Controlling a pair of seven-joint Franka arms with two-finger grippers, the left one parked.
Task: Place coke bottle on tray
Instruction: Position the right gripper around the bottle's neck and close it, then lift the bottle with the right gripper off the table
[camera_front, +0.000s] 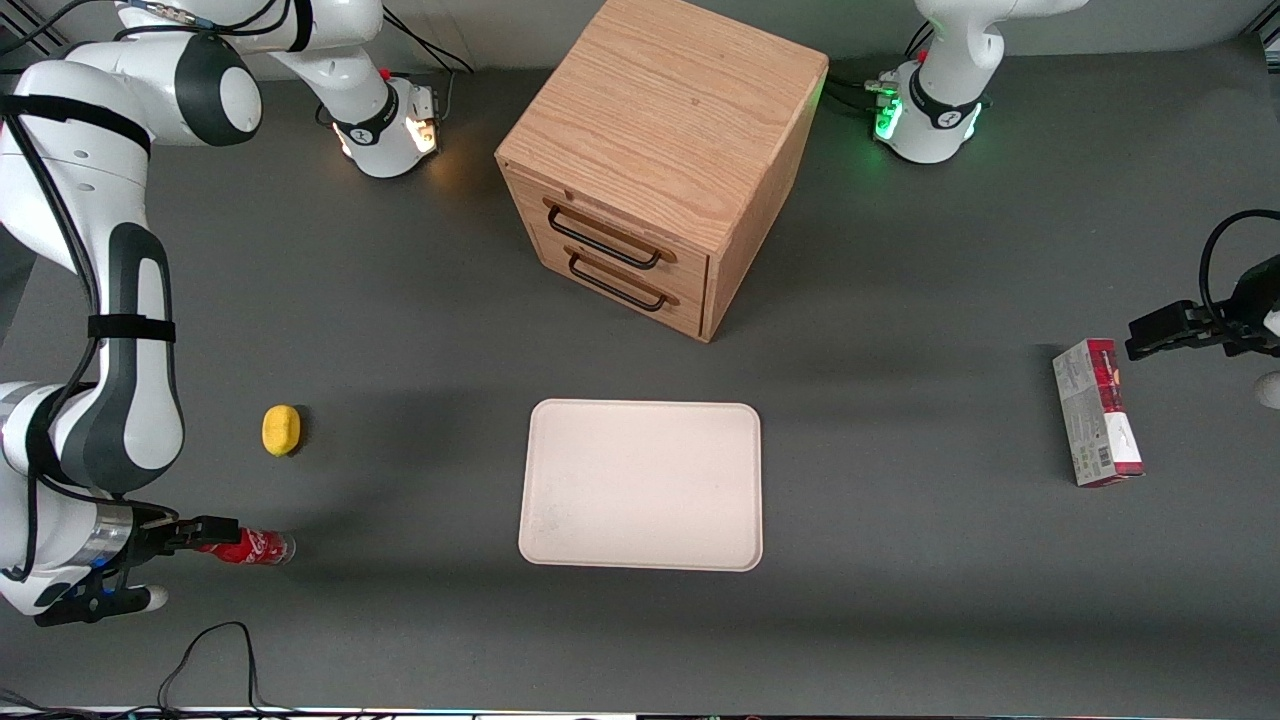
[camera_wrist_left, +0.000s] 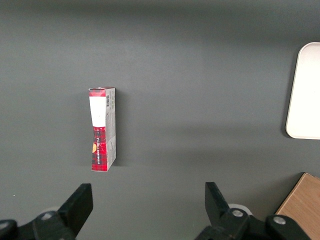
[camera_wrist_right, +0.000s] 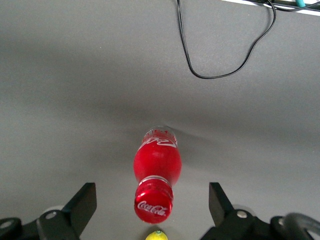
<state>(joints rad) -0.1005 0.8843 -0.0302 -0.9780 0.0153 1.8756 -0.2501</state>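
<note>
The coke bottle (camera_front: 250, 548), small and red with white lettering, stands upright on the dark table at the working arm's end, near the table's front edge. In the right wrist view I look down on its red cap (camera_wrist_right: 153, 204). My right gripper (camera_front: 200, 560) hangs over the bottle. Its fingers are open wide, one on each side of the cap (camera_wrist_right: 151, 200), and do not touch it. The cream-beige tray (camera_front: 640, 485) lies flat at the middle of the table and nothing is on it. Two of its corners show in the left wrist view (camera_wrist_left: 305, 90).
A yellow lemon-like lump (camera_front: 281, 430) lies farther from the front camera than the bottle, and shows in the right wrist view (camera_wrist_right: 156, 235). A wooden drawer cabinet (camera_front: 650, 160) stands farther back than the tray. A red and white carton (camera_front: 1097, 412) lies toward the parked arm's end. A black cable (camera_front: 210, 650) loops near the front edge.
</note>
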